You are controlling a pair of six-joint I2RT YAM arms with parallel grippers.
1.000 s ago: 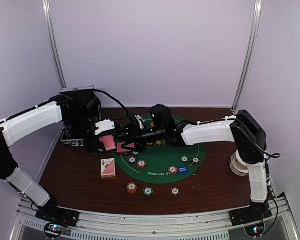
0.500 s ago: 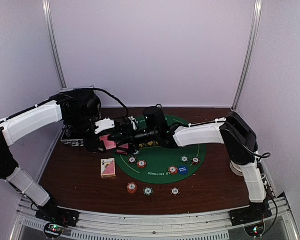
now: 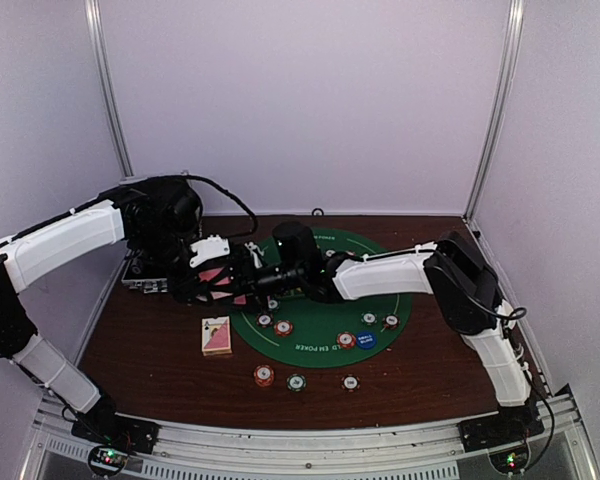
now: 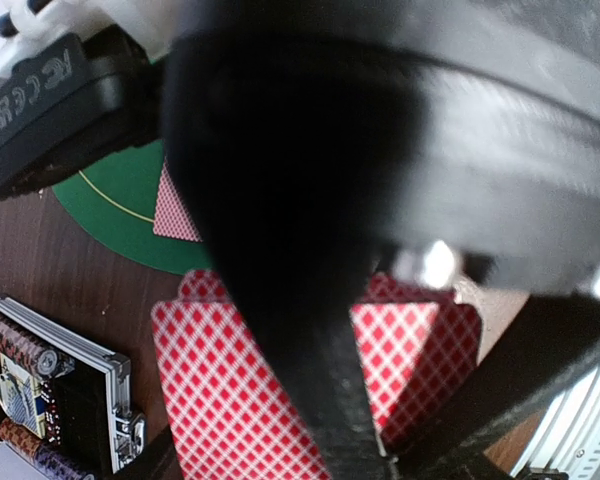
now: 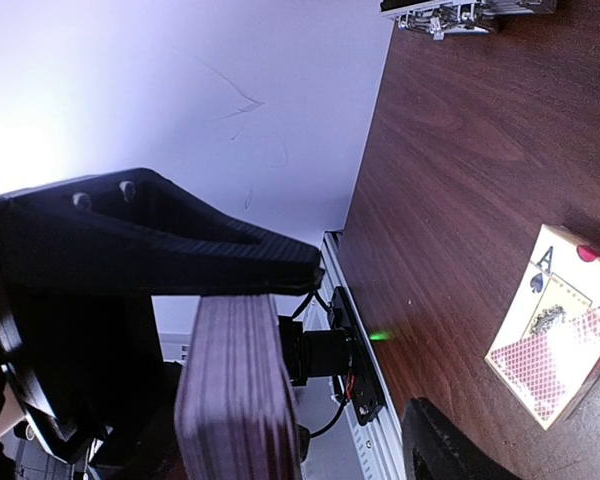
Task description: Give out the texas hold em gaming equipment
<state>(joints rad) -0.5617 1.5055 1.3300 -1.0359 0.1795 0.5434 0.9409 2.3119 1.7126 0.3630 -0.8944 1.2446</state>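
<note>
My left gripper is shut on a deck of pink-red-backed cards and holds it above the mat's left edge. The deck fills the lower left wrist view, partly behind a black finger of the right gripper. My right gripper is open at the deck. In the right wrist view the deck's edge lies against its upper finger. One card lies on the green mat. Several striped chips and a blue disc lie on the mat. Three chips lie on the table in front.
A card box lies on the brown table left of the mat, also in the right wrist view. The silver-edged black case with chips stands at the left behind the left gripper, also in the left wrist view. A white object stands at the right edge.
My right arm has reached further left across the mat, and its gripper now stands at the deck held by the left gripper. The left arm has stayed put.
</note>
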